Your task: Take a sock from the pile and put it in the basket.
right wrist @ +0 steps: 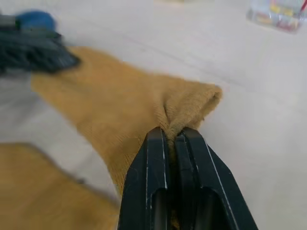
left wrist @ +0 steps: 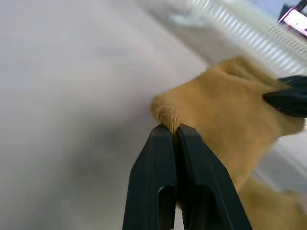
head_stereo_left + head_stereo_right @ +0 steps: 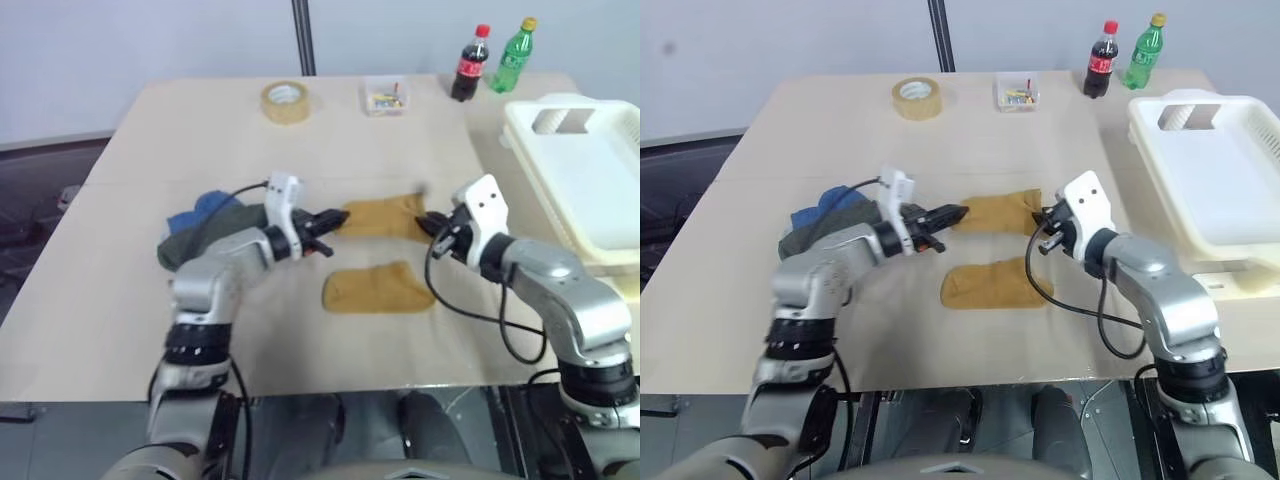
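Pile (image 3: 200, 232): dark grey-green and blue socks heaped at the table's (image 3: 120, 300) left side, just behind the left arm.
Left gripper (image 3: 333, 222): fingers pressed together, pinching the left end of the held sock.
Held sock (image 3: 385, 217): mustard-yellow, stretched between both grippers above the table's middle, long axis running left to right.
Second yellow sock (image 3: 378, 288): flat on the table just nearer the robot, also lying left to right.
Right gripper (image 3: 432, 226): fingers clamped on the held sock's right end.
Clear box (image 3: 384, 97): at the far edge, small colourful items inside.
Basket (image 3: 590, 200): cream-white, at the table's right edge, long axis running front to back, handle hole at the far end; nothing visible inside.
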